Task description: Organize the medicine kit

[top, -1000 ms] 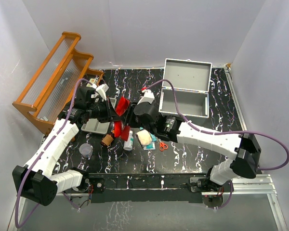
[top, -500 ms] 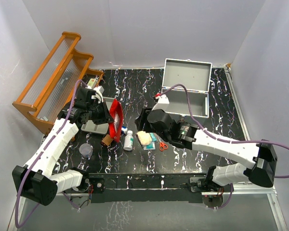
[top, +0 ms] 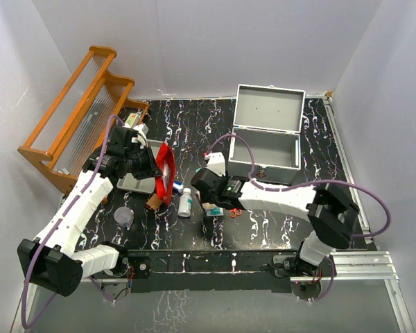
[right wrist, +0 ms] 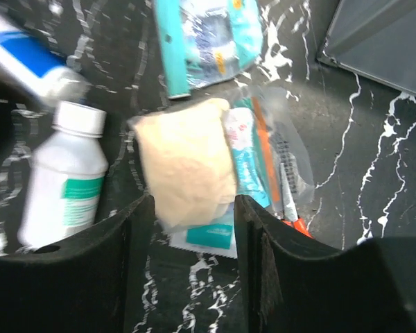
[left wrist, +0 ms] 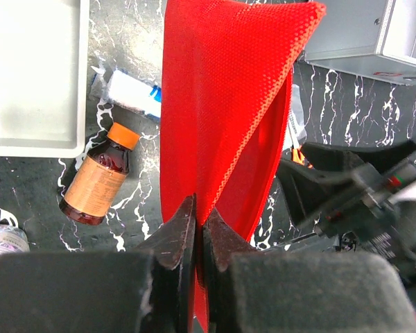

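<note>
My left gripper is shut on the edge of a red mesh pouch, held up above the table; it shows red in the top view. My right gripper is open, its jaws still above a beige gauze roll lying on teal sachets; in the top view the gripper sits low over that pile. A white bottle lies left of the roll. A brown bottle with an orange cap lies below the pouch. Orange-handled scissors lie right of the pile.
An open grey metal case stands at the back right. A grey tray sits under the left arm. A wooden rack stands at the left. A small clear cup is near the front left. A white tube lies by the tray.
My right arm has let go of the pouch and swung down to the front, towards the gauze roll. The left gripper keeps the pouch, now hanging narrower and slightly lower.
</note>
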{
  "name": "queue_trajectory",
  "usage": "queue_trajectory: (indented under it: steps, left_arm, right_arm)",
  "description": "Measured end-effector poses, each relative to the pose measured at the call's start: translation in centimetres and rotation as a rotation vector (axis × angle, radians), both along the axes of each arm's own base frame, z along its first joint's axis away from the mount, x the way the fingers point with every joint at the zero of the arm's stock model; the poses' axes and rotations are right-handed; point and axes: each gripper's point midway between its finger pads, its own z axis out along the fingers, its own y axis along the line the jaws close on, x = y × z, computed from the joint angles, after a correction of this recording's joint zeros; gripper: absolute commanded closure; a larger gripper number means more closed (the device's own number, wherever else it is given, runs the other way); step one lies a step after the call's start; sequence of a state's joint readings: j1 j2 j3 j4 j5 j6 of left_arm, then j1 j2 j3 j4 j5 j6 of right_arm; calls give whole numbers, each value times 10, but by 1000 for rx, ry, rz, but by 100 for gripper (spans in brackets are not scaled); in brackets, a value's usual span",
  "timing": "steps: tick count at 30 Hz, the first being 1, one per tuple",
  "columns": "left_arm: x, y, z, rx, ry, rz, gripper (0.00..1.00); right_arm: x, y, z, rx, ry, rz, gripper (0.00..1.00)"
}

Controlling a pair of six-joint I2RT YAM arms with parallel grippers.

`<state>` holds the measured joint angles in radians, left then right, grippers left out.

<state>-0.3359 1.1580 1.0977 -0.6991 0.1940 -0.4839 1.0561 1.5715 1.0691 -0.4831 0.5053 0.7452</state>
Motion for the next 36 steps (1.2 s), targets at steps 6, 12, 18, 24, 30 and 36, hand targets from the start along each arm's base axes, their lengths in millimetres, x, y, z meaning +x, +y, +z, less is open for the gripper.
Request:
queue_trajectory:
  steps: [6,12,18,24,30,36]
  left_arm:
    - [-2,0,-1,2,8,0,100]
    - [-2,0,-1,0,9,-2,100]
    - [-2,0,-1,1,10,-2,100]
    - [-1,4,-3,16,14,23,100]
    - [0,18,-5,64,17,109,100]
    - [-1,40,7,106,-35,247,100]
  right_arm:
    - [8,-20,-34,-110,70,-33,58]
    - [16,-24,-38,-119,86,-33,63]
    - [13,-9,-43,-98,128,26,61]
    - [18,17,-42,-54,149,55,61]
    - [13,23,-54,-96,166,94,56]
    - [5,27,-60,-164,159,153,54]
